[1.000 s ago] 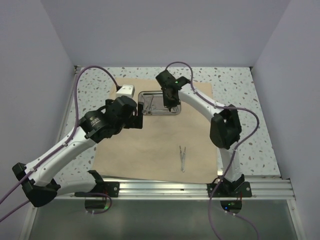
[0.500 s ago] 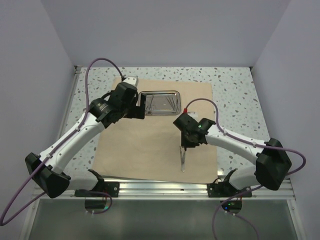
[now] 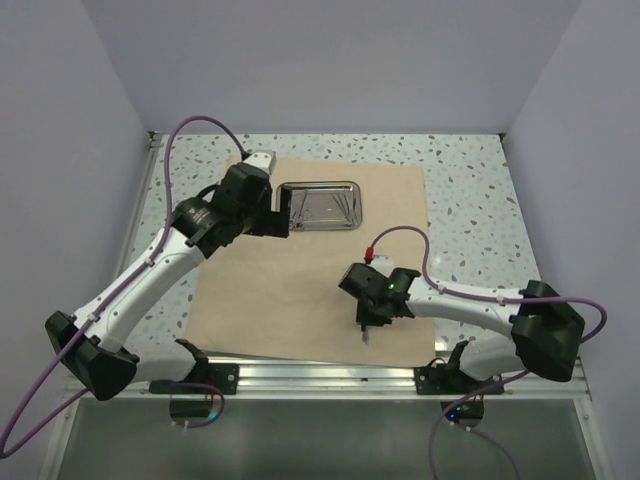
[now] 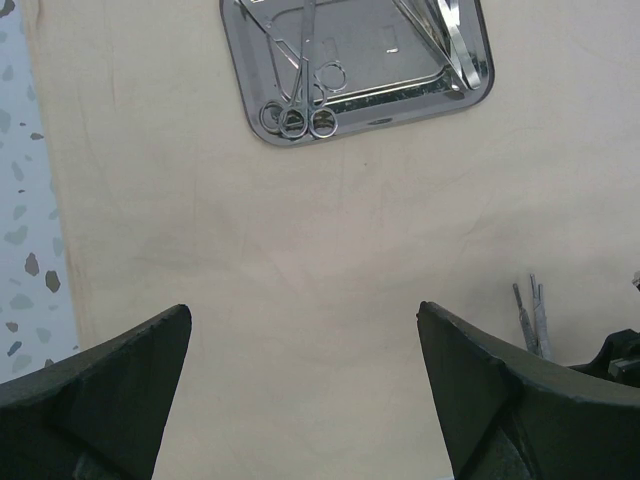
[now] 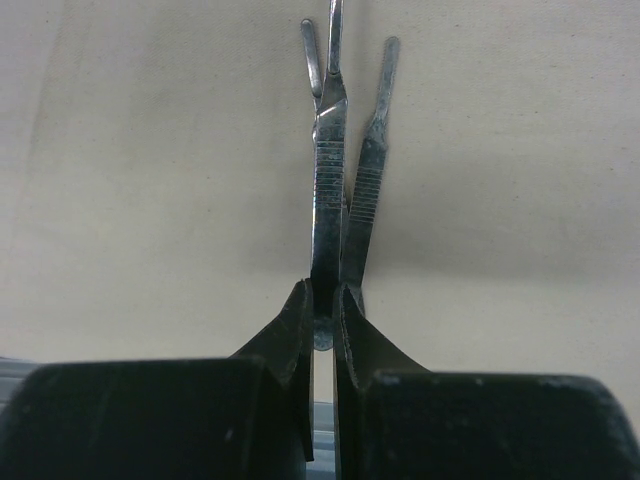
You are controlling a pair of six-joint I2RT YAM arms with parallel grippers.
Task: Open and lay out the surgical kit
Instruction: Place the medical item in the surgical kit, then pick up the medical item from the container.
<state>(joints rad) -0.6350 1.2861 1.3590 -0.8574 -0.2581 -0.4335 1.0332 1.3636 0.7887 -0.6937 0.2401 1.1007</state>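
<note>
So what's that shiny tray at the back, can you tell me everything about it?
The steel tray is a small, shallow rectangle with rounded corners and a raised rim, mirror-bright. It lies flat on the far part of the tan cloth. Inside, ring-handled instruments lie at one end and slim straight ones along the other. The open left gripper hangs nearby without touching it.

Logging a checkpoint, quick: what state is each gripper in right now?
Left gripper: open, holding nothing.
Right gripper: shut on a silver scalpel handle.
</note>
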